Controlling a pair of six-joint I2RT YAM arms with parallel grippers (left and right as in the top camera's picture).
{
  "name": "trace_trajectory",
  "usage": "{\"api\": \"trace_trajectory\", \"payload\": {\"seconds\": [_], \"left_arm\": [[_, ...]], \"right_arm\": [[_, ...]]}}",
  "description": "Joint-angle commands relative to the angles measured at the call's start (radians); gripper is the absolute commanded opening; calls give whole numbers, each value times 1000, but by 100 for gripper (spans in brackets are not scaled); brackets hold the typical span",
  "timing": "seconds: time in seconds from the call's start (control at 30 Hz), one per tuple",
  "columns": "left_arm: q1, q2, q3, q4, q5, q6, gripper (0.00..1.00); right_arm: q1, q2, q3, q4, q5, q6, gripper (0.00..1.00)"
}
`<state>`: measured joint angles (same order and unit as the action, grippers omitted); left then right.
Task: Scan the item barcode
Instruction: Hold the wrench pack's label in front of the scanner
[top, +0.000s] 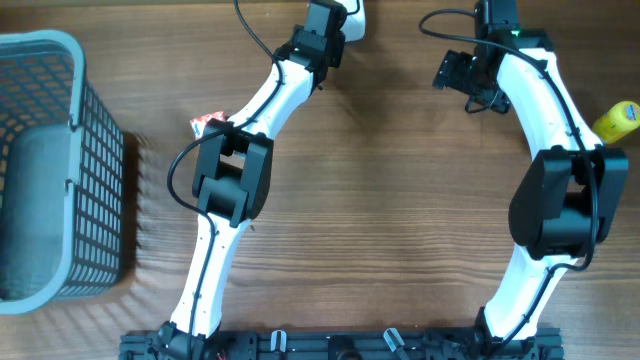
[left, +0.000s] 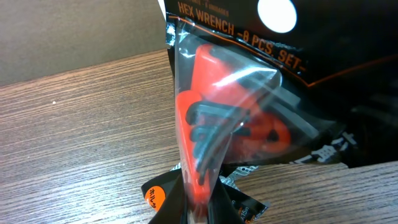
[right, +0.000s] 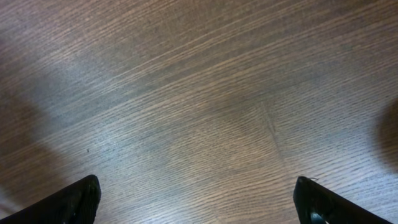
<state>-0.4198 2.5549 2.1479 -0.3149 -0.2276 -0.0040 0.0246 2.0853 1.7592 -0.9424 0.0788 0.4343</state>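
Hex wrench pack (left: 231, 118) in closed left gripper (left: 198, 208); right gripper (right: 199, 202) agape

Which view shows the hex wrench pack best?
Left wrist: the hex wrench pack fills about half the frame, label legible. Overhead leaves it mostly hidden beyond the left arm; right wrist shows only tabletop.

In the left wrist view you could read one line clearly: "HEX WRENCH – 8 PCS. SET", in orange capitals on the black header card (left: 329, 50) of the hex wrench pack (left: 211, 124). A smaller orange line above it was cut off at the frame edge and unreadable. White characters low on the card's right side were blurred and half hidden. A round orange sticker (left: 153, 195) at the pack's bottom bore dark marks too small to make out. Nothing in the overhead view was legible.
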Motion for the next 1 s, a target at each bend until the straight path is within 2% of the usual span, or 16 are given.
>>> {"api": "trace_trajectory", "payload": {"seconds": [0.0,0.27,0.47,0.73,0.97], "left_arm": [[-3,24,34,-30,-35,-4,4],[-1,22,293,-373,-35,23,4],[3,22,327,-515,-31,-28,4],[2,22,327,-577,139,-65,4],[-28,22,327,-536,148,-64,4]], "right_arm": [[11,19,0,-11,-12,18,100],[12,19,0,-27,-28,23,100],[12,19,0,-73,-35,55,100],[12,19,0,-90,-35,74,100],[12,19,0,-90,-35,75,100]]}}
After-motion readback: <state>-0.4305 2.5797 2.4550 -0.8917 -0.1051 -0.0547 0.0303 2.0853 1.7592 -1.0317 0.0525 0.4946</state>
